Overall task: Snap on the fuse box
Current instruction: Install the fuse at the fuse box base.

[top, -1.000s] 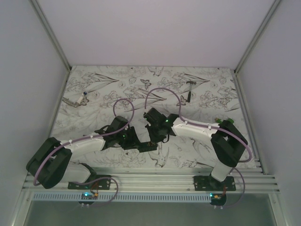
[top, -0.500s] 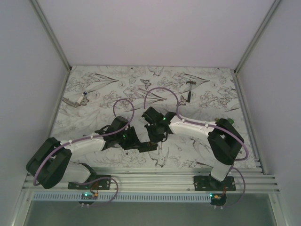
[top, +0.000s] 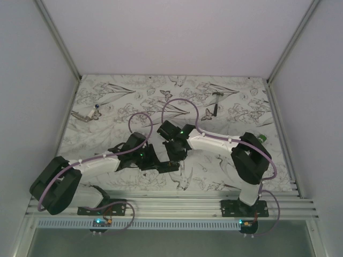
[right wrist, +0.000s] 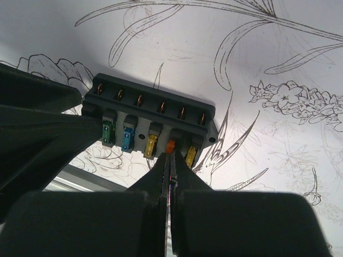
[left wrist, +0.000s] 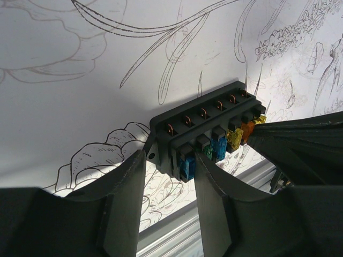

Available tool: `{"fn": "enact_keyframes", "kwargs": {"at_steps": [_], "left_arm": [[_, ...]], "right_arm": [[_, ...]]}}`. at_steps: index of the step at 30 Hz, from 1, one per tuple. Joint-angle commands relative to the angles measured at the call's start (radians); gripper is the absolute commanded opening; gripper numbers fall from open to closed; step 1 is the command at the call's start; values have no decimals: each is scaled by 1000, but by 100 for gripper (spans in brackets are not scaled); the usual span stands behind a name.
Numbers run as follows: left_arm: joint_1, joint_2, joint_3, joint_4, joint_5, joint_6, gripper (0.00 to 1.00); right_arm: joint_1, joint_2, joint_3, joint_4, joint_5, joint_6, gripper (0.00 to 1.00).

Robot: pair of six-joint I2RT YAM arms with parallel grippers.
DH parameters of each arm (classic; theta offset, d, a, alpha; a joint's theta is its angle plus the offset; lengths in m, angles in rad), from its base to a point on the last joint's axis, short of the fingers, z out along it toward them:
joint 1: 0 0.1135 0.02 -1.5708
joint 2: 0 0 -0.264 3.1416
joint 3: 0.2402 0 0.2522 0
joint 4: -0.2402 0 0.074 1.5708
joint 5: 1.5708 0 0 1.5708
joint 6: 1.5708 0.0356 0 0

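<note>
The fuse box (left wrist: 206, 126) is a black block with a row of coloured fuses along one face, held a little above the patterned table. My left gripper (left wrist: 170, 160) is part open around its near end, one finger (left wrist: 126, 182) by the mounting ear and the other beside a blue fuse (left wrist: 187, 167). My right gripper (right wrist: 170, 155) is shut, its tips against an orange fuse (right wrist: 171, 145) in the box (right wrist: 153, 110). From above, both grippers meet at the box (top: 169, 166) near the table's front middle.
A tiny black-handled hammer (top: 214, 107) lies at the back right. A small tool with a blue bit (top: 88, 113) lies at the back left. A green object (top: 261, 137) sits behind the right arm's elbow. An aluminium rail (top: 177, 202) runs along the near edge.
The right arm's elbow and wrist have shifted left, and its jaws have stayed shut. The left arm and the fuse box have stayed put.
</note>
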Motion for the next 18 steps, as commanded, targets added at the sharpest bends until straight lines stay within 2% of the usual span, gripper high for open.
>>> {"fn": "enact_keyframes", "kwargs": {"at_steps": [1, 4, 9, 16, 18], "left_arm": [[-7, -4, -26, -15, -32, -11, 41], [-7, -13, -27, -16, -36, -16, 41], [-7, -41, -12, -16, -39, -15, 43], [-3, -110, 50, -87, -73, 9, 49], [1, -126, 72, -114, -88, 20, 53]], "right_arm": [[1, 292, -148, -129, 322, -17, 0], [12, 237, -134, -88, 286, -44, 0], [21, 41, -107, 69, 90, -97, 1], [22, -95, -3, 124, 29, -145, 17], [20, -123, 24, 129, 14, -165, 25]]}}
